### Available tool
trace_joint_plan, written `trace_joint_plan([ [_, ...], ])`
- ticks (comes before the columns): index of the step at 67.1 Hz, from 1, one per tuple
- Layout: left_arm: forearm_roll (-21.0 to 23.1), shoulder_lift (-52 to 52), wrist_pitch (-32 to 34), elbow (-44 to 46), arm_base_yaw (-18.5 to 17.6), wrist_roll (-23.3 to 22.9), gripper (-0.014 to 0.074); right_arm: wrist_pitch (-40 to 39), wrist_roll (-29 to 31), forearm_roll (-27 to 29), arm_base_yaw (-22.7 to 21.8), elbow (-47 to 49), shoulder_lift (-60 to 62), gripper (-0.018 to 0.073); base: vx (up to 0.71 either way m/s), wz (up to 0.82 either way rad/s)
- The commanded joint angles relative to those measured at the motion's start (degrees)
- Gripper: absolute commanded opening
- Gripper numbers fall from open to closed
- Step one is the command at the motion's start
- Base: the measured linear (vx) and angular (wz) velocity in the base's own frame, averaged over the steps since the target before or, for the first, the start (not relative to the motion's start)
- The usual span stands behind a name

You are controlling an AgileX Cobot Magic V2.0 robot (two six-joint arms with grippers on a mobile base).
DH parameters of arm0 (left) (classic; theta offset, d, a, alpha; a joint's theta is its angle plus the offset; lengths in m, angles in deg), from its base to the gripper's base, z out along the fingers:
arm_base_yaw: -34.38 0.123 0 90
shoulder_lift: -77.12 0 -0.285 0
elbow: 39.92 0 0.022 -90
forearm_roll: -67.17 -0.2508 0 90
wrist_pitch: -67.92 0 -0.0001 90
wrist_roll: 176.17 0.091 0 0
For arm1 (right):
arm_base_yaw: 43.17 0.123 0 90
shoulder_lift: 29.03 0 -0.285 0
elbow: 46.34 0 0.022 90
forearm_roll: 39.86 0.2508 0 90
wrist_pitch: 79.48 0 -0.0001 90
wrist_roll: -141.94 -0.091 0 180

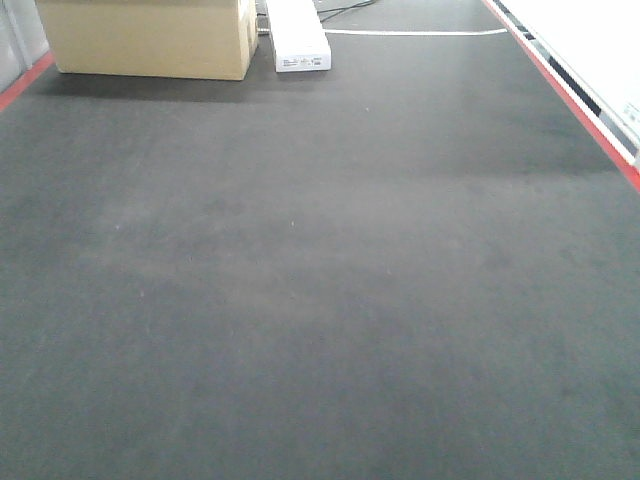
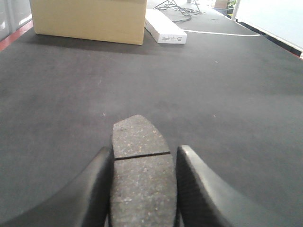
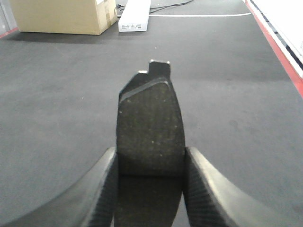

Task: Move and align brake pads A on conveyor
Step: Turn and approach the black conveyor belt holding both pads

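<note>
You had nothing legible: the long white rectangular box (image 1: 297,35) bore only blurred dark marks (unreadably small).

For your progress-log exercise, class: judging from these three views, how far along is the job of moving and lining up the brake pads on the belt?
Done: nothing shows yet; the belt in the front view holds no placed pads. In hand: the left claw grips a grooved pad, the right claw a tabbed pad. Left: setting both down in line; any other pads are out of view.
</note>
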Motion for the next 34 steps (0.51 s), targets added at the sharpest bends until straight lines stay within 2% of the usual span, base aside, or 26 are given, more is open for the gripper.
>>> trace_joint_plan([
  [1, 0.5, -0.3, 5.4, 1.7, 0.0, -0.5, -0.0006, -5.6, 0.2, -0.8, 0.0, 1.6, -0.7, -0.0004, 0.25, 0.03],
  [34, 0.5, -0.3, 5.4, 1.7, 0.0, -0.5, -0.0006, -5.6, 0.2, -0.8, 0.0, 1.6, -0.7, -0.0004, 0.16, 0.02],
])
